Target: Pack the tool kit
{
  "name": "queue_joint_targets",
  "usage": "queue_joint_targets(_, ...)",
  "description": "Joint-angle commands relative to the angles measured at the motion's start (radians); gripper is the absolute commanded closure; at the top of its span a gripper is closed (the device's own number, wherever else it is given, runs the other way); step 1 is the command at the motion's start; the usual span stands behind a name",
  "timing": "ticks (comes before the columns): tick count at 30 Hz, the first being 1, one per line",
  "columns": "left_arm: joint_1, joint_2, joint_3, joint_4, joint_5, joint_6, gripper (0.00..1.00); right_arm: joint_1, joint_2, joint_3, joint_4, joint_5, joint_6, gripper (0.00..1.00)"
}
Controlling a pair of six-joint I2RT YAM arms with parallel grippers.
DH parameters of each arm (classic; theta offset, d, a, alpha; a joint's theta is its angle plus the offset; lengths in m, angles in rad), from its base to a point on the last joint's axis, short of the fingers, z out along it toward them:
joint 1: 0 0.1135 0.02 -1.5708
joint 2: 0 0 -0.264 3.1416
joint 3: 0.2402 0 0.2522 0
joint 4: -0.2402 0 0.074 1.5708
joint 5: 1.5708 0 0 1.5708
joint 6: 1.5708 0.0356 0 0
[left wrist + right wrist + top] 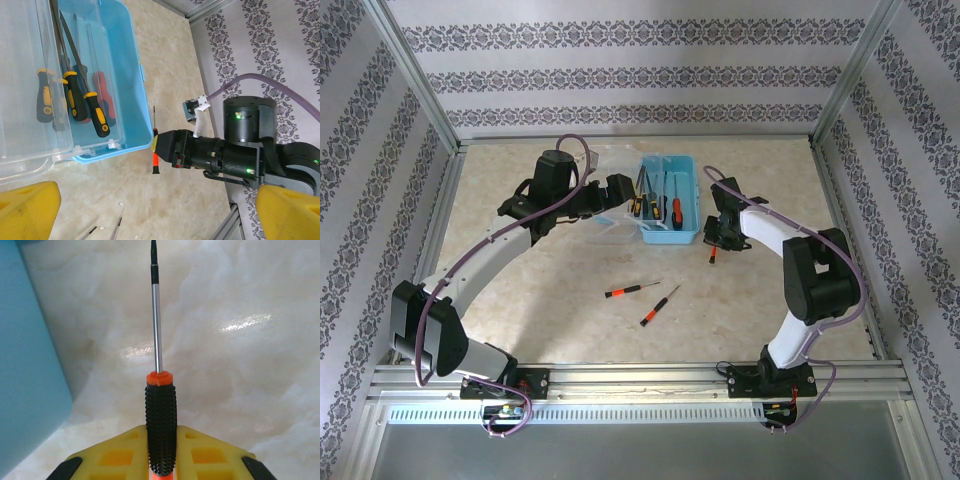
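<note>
Screwdriver (713,254), black-and-orange. Top view: just off the right wall of the blue tool box (698,205), clamped in the right gripper (718,242); left gripper (620,188) spread wide at the box's left side. Left wrist view: shaft parallel to that wall. Right wrist view: box lies left; probably lifted clear of the table (250,340).

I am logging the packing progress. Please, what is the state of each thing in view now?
blue box: open, holding larger screwdrivers.
clear lid: swung open beside the box.
left gripper: open, empty.
right gripper: shut on the small screwdriver.
small screwdriver: gripped by its handle, beside the box.
two loose screwdrivers: lying outside the box, unpacked.
</note>
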Motion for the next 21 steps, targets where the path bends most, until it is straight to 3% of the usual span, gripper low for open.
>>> queue_joint_targets(1,0.038,-0.035,0.018,-0.003,-0.012,0.021,0.00,0.012,-0.071,0.055,-0.045,0.005,-0.008,0.83)
queue_joint_targets(9,0.200,-0.054,0.000,0.030,0.009,-0.019,0.00,0.137,-0.065,0.308,-0.084,-0.079,0.033,0.83)
queue_joint_targets(14,0.294,-0.053,-0.019,0.060,0.022,-0.055,0.00,0.259,0.074,0.522,-0.091,-0.092,0.059,0.83)
queue_joint_targets(21,0.364,-0.034,-0.036,0.074,0.017,-0.077,0.00,0.340,0.281,0.748,-0.027,-0.129,0.107,0.83)
